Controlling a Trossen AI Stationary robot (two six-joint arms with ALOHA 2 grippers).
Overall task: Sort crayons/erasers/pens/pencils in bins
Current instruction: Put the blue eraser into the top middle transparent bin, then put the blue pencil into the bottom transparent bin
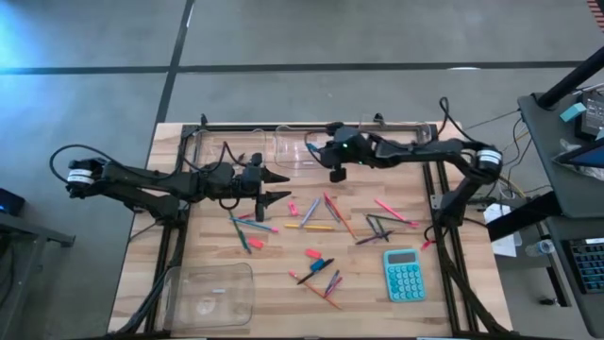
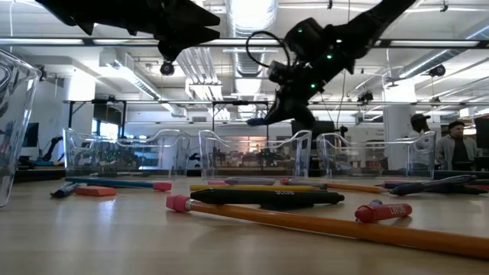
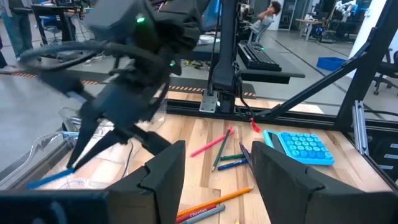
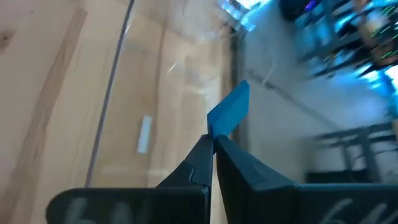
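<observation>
Right wrist view: right gripper (image 4: 212, 144) jaws pinch short blue eraser (image 4: 229, 113); left jaws apart, empty.

A scatter of pencils (image 1: 319, 227) and a teal calculator (image 1: 404, 275) crowds the table's (image 1: 274, 302) middle, while 3 clear bins (image 1: 294, 146) wall its far edge.

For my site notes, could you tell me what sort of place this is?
Probably a robotics lab or workshop: exposed ceiling ducts, a desk with a keyboard and people standing beyond the wooden table.
</observation>
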